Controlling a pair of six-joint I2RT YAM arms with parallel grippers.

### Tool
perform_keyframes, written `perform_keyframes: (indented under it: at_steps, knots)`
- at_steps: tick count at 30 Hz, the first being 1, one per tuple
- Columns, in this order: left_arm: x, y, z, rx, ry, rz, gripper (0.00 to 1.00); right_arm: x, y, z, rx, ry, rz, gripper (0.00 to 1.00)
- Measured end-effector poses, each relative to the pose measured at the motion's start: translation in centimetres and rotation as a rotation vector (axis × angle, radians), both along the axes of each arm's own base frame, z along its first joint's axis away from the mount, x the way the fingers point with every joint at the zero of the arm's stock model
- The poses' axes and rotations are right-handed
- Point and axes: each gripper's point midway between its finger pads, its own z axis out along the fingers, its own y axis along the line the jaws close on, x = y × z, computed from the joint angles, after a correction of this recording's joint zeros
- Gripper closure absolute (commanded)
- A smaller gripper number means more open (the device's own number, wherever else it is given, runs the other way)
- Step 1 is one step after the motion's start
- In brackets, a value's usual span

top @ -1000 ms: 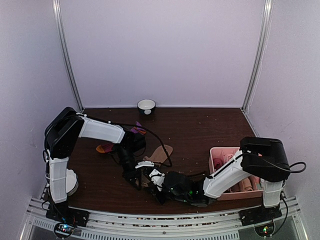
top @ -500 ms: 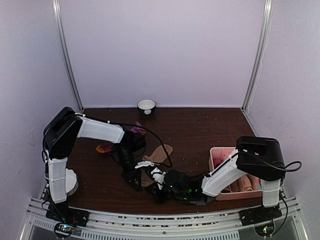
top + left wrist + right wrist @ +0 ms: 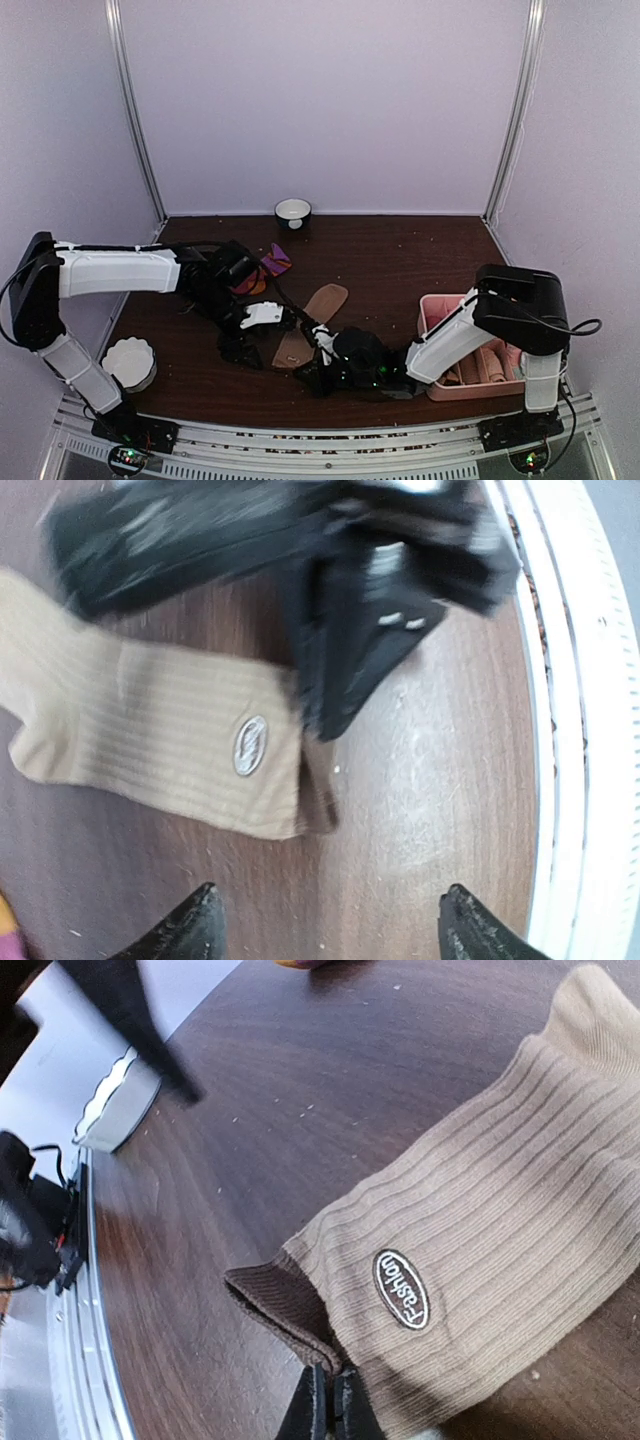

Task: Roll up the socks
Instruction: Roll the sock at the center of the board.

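The tan sock (image 3: 312, 318) lies flat on the dark table, its cuff toward the near edge. In the right wrist view my right gripper (image 3: 330, 1402) is shut on the brown-lined cuff edge of the tan sock (image 3: 480, 1230), beside its oval label. My left gripper (image 3: 331, 925) hangs open just off the cuff of the tan sock (image 3: 150, 730), holding nothing, with bare table between its tips. From above, the left gripper (image 3: 238, 348) sits left of the cuff and the right gripper (image 3: 306, 377) at its near end. The purple and orange sock (image 3: 262, 268) lies behind the left arm, partly hidden.
A pink divided tray (image 3: 425, 312) with small rolled socks stands at the right front. A white scalloped bowl (image 3: 130, 362) sits at the left front, and a black-and-white bowl (image 3: 293, 211) at the back edge. The metal rail runs along the near edge.
My left gripper has opened and let go of the cuff, and the left arm has lifted and drawn back to the left. The right gripper has shut on the cuff edge. The tan sock now lies flatter.
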Motion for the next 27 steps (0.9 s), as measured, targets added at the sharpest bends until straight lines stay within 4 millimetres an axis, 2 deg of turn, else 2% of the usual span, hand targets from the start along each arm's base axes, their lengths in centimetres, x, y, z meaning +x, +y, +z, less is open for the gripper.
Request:
perform_keyframes:
  at_steps: [3,9,16,19,27]
  knots:
    - [-0.8,-0.5,0.4,-0.036,-0.059,-0.066,0.32,0.8,-0.1,0.0,0.009,0.062,-0.024,1.0]
    - [-3.2,-0.6,-1.8,-0.009,-0.133,-0.209,0.43,1.1,-0.3,-0.2,0.041,0.188,-0.038,1.0]
    - [-1.4,-2.0,-2.3,-0.015,-0.289,-0.27,0.46,1.6,-0.1,-0.3,0.078,0.326,-0.036,1.0]
    - [-0.9,-2.3,-3.1,0.008,-0.315,-0.28,0.47,1.9,0.0,-0.3,0.084,0.385,-0.03,1.0]
    - [-1.6,-3.1,-3.7,0.022,-0.357,-0.341,0.52,2.2,0.2,-0.7,0.06,0.485,-0.017,1.0]
